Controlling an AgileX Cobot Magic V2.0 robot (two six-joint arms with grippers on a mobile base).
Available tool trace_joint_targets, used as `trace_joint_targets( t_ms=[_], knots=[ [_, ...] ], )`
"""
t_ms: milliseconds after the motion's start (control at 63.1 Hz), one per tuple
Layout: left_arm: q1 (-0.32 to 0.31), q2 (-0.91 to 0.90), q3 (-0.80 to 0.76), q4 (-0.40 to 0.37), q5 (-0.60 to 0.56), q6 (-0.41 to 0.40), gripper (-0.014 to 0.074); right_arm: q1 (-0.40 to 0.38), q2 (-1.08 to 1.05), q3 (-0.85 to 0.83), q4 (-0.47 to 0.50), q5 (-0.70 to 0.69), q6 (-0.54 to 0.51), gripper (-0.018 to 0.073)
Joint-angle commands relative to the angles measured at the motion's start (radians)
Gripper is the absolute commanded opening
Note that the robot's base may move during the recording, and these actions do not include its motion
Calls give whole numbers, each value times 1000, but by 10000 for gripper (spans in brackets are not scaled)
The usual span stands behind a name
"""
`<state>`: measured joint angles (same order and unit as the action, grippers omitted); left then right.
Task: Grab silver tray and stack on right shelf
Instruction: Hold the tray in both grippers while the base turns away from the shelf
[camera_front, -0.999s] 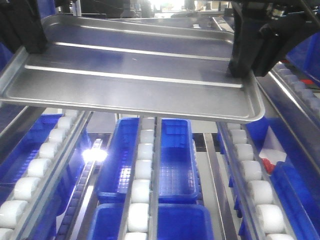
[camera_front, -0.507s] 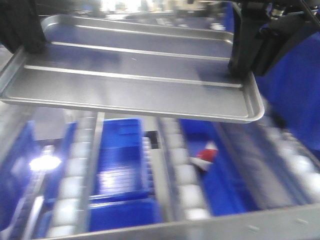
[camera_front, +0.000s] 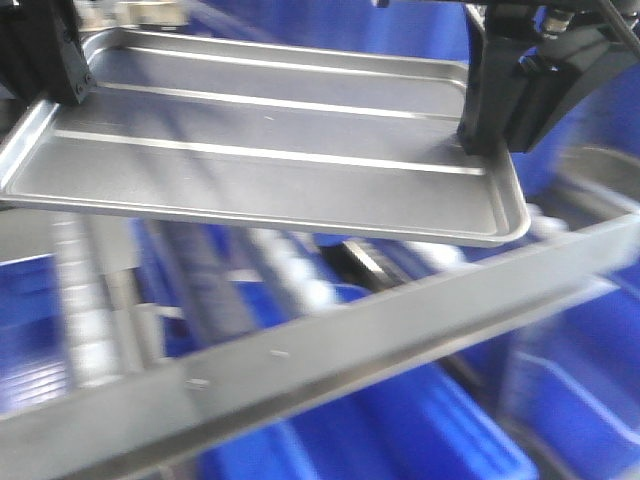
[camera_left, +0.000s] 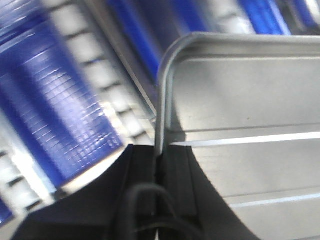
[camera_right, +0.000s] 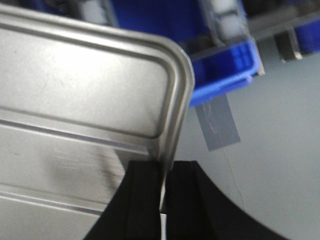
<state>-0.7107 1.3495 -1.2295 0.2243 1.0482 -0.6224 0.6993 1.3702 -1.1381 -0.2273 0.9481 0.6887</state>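
front: silver tray (camera_front: 270, 150) long axis left-right, right shelf (camera_front: 400, 330) bar blurred below | wrist views: left gripper (camera_left: 159, 156), right gripper (camera_right: 163, 175) each pinching an end rim | right wrist only: grey floor (camera_right: 270, 150)

Left gripper (camera_left: 159, 156) and right gripper (camera_right: 163, 172) matte black — cable (camera_left: 145, 186) looped.

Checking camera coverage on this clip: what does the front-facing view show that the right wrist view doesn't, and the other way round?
Front-facing only: the left pincer on the opposite short end of the silver tray, both long ribs across the tray's floor, and the right shelf, whose broad steel bar runs blurred below the tray.
Right wrist only: grey floor with a grey taped patch beyond the tray's corner.
Both: the tray held off the rack, with the right pincer shut on its short-end rim.
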Motion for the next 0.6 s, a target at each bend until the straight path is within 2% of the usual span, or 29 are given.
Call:
trace_joint_targets(
  t_ms=[0, 587],
  knots=[
    [-5, -37, -38, 40, -34, -5, -92, 1, -33, -30, -36, 6, -31, 57],
    [-5, -37, -38, 40, -34, -5, -92, 1, -33, -30, -36, 6, -31, 57]
  ],
)
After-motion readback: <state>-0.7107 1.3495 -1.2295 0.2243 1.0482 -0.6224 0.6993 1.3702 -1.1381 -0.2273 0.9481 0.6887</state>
